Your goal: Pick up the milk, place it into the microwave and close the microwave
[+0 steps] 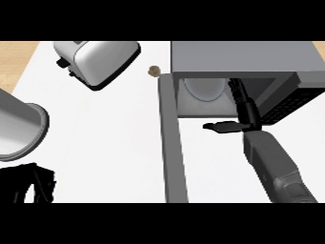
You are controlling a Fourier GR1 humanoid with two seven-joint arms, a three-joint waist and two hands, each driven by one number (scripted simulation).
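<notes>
The microwave [242, 57] sits at the counter's [108, 143] far right corner with its door [172, 143] swung fully out toward the near edge, seen edge-on as a long grey strip. The right hand [247, 114] reaches into the open cavity. Its fingers [238, 94] are straight and point inward, the thumb [221, 127] juts out to the side at the cavity's mouth, and nothing shows in its grasp. Inside, just beside the fingers, lies a pale rounded shape [203, 90]. I cannot tell whether it is the milk or only the oven's own plate, and no carton shows anywhere else on the counter. So the milk is most likely in the cavity already — judged from the empty hand, not plainly seen. If so, pick-up and placing are done. What is left is to draw the hand clear and swing the door shut, which is not yet done. The left hand [17, 183] shows at the near left corner, well apart from the microwave — a dark mass whose pose I cannot tell. A toaster [98, 59] stands by the far edge, a grey cylinder [10, 124] lies at the left edge, and a small brown thing [153, 71] sits by the microwave's near left corner.
</notes>
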